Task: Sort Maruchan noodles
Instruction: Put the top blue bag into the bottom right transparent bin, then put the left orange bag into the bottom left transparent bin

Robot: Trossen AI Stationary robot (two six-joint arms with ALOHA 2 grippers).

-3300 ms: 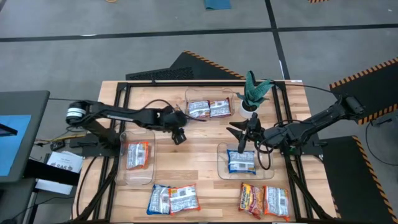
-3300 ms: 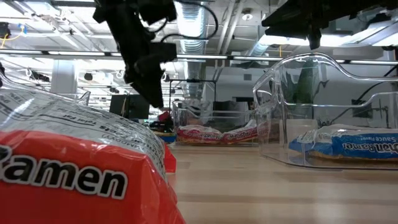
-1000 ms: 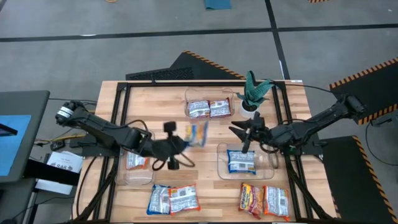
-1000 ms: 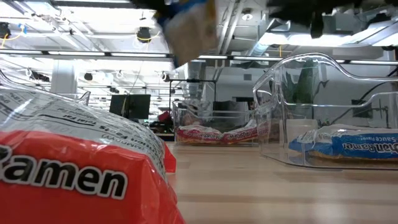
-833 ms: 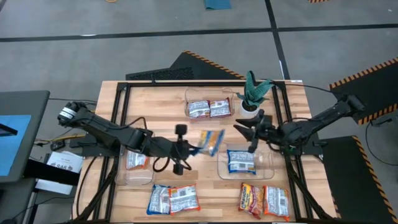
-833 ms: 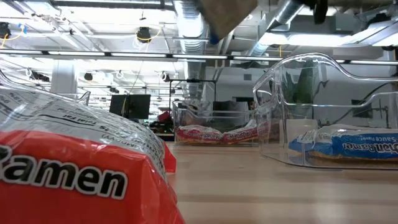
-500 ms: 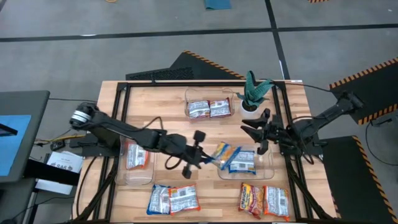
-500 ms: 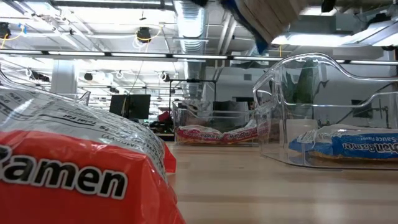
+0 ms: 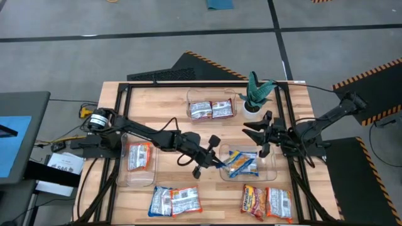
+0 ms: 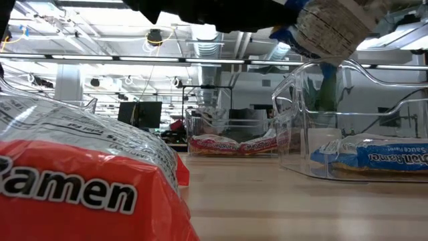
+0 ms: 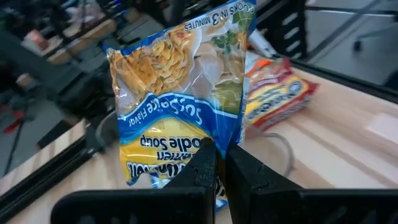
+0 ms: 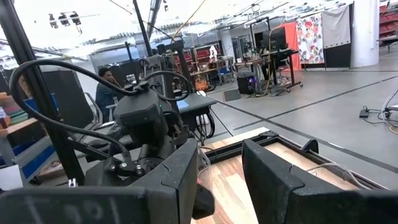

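Observation:
My left gripper reaches across the table's middle, shut on a blue-and-yellow Maruchan noodles packet. The packet hangs over the clear bin on the right and, in the low view, above that bin's rim. Another blue packet lies flat on the bin's floor. My right gripper hovers open at the bin's far side with nothing between its fingers. My left gripper pinches the packet's edge nearest the wrist between its two fingers, near one corner of that edge. The fingers come from the table's left, roughly level. The packet sticks out beyond the fingertips, lifted clear above the bin.
A far clear bin holds two whitish-red packets. A left bin holds an orange-red one. Along the near edge lie a blue packet, an orange-red one and two red ones. A potted plant stands at the far right.
My left gripper has carried the blue-and-yellow packet from the table's middle toward the right edge and slightly nearer, ending over the right bin. The packet has been lifted off the table and turned as it went. My right gripper has drawn back a little toward the right edge.

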